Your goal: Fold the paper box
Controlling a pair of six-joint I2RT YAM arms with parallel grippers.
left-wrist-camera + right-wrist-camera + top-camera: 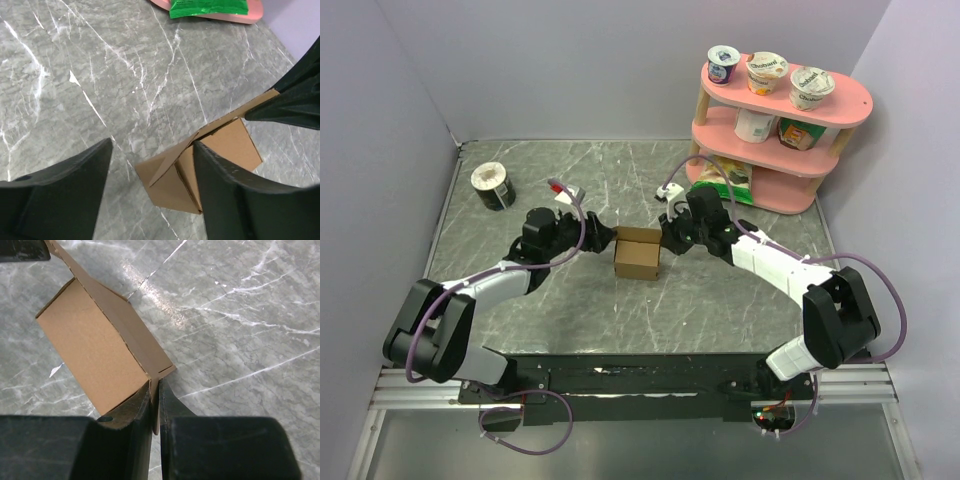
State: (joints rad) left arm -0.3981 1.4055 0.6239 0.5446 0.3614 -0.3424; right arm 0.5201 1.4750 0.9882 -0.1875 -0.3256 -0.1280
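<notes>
The paper box (638, 262) is a small brown cardboard cuboid standing mid-table between both arms. In the right wrist view my right gripper (155, 385) is shut on a thin flap at the near corner of the paper box (90, 350). My left gripper (152, 144) is open, its fingers wide apart around a corner of the paper box (170, 185), where a loose top flap slants upward. The right finger (235, 195) overlaps the box's side; whether it touches is unclear. From above, the left gripper (605, 238) is at the box's left and the right gripper (665, 235) at its right.
A pink three-tier shelf (860, 105) with yogurt cups (767, 70) stands at the back right, a green packet (730, 180) on its bottom tier. A round black-and-white tub (493, 186) sits at the back left. Grey walls enclose the table.
</notes>
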